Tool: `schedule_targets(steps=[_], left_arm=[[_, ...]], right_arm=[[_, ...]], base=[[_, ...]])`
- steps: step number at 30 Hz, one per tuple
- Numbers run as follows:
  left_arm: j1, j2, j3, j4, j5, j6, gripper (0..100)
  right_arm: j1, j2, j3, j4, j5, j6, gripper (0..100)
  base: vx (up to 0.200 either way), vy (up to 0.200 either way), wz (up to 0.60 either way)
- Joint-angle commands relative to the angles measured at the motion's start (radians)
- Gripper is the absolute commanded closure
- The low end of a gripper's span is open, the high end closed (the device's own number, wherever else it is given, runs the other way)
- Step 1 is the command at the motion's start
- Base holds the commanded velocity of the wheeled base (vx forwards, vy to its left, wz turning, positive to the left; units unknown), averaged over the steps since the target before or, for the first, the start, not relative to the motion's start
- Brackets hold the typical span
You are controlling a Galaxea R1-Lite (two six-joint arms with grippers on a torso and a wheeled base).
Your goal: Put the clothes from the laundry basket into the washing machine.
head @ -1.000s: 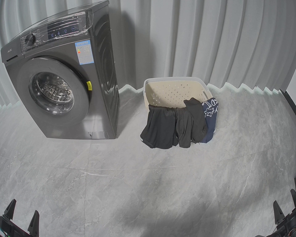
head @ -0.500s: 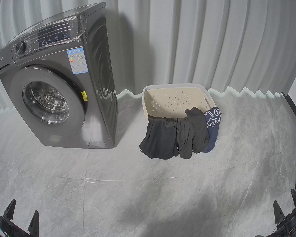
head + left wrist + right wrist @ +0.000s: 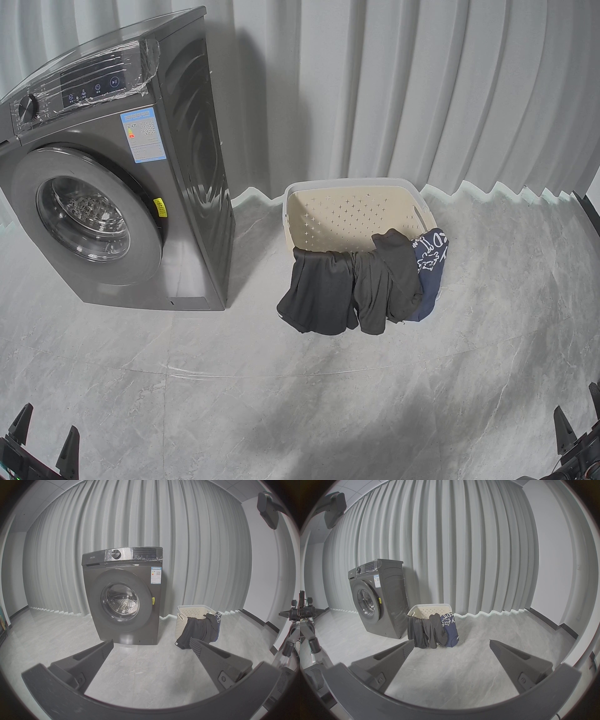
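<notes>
Down at seven o'clock the left gripper (image 3: 49, 419) shows black pointed fingers spread wide, its body cut off by the frame edge. Up at ten o'clock stands the dark grey metal front-loading washing machine (image 3: 125, 187), its left side clipped and wrinkled shiny film over the control panel. The round glass door is shut and faces about seven, with the ribbed steel drum dim behind it. At twelve, near it but apart, sits the cream rectangular plastic laundry basket (image 3: 350, 215), star-perforated, long axis running nine to three. Soft dark grey garments (image 3: 319, 294) and a navy printed garment (image 3: 431, 281) drape over its near rim, hanging toward six and hiding that wall. At five o'clock the right gripper (image 3: 575, 398) is also spread wide and partly cut off.
</notes>
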Motion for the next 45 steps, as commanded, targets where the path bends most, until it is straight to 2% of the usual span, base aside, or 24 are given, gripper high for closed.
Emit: schedule_targets(steps=[1,8,19,32,41,45], left_arm=[[0.0,-0.015,0.018,0.0,0.0,0.0,0],[0.0,-0.017,0.018,0.0,0.0,0.0,0],[0.0,-0.015,0.018,0.0,-0.001,0.003,0],[0.0,-0.015,0.018,0.0,0.0,0.0,0],[0.0,-0.015,0.018,0.0,0.0,0.0,0],[0.0,-0.017,0.018,0.0,0.0,0.001,0]], right_arm=[[-0.001,-0.016,0.018,0.0,-0.001,-0.001,0],[-0.001,-0.016,0.018,0.0,-0.001,-0.001,0],[0.001,-0.016,0.018,0.0,-0.001,-0.001,0],[0.001,-0.016,0.018,0.0,0.001,-0.001,0],[0.001,-0.016,0.018,0.0,-0.001,0.001,0],[0.001,-0.016,0.018,0.0,-0.001,0.001,0]], base=[[0.0,-0.2,0.0],[0.0,-0.2,0.0],[0.0,0.0,0.0],[0.2,0.0,0.0],[0.0,0.0,0.0],[0.0,-0.2,0.0]])
